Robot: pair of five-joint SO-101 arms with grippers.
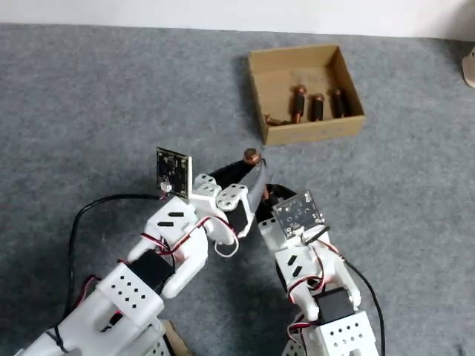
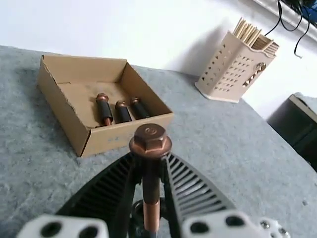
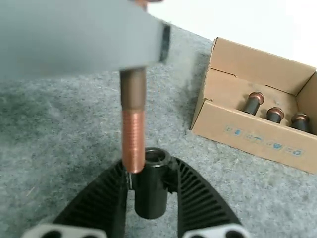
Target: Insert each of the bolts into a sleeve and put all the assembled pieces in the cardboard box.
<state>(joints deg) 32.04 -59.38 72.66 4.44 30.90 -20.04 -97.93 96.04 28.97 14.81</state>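
A grey, felt-like fibrous mat (image 1: 89,96) covers the surface from edge to edge, its nap flecked with lighter and darker fibres. A plain white wall (image 2: 148,25) rises behind it and meets the mat along the far edge. A beige perforated plastic holder (image 2: 233,69) stands on the mat close to that wall, filled with pale wooden sticks (image 2: 250,32). Black cables (image 2: 304,6) hang on the wall above it. Near the holder is a dark box-like piece of furniture (image 2: 297,134) with a lighter top edge. The light is soft and even, casting faint shadows.
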